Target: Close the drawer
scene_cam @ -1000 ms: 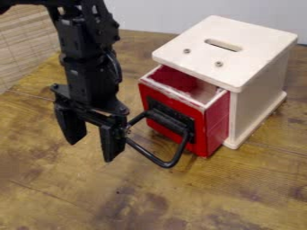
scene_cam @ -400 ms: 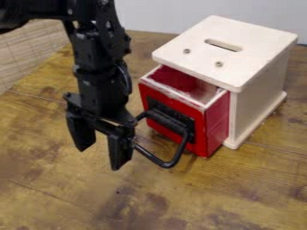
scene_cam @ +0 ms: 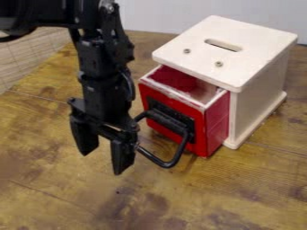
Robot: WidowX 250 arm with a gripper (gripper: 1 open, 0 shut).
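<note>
The glossy red drawer [scene_cam: 180, 112] sticks partly out of the cream wooden box [scene_cam: 246, 67], its front facing lower left. A large black loop handle [scene_cam: 162, 142] juts from the drawer front toward the table. My gripper [scene_cam: 103, 151] hangs from the black arm just left of the handle, fingers pointing down near the tabletop. It stands open with nothing between the fingers. The right finger [scene_cam: 121, 154] is close beside the handle's outer end; I cannot tell whether it touches.
The cream box has a slot [scene_cam: 223, 43] in its top. The wooden table [scene_cam: 228, 193] stretches around. A woven light panel [scene_cam: 24, 49] stands at the back left.
The arm has shifted slightly right and down toward the table. The gripper stays open and the drawer has not moved.
</note>
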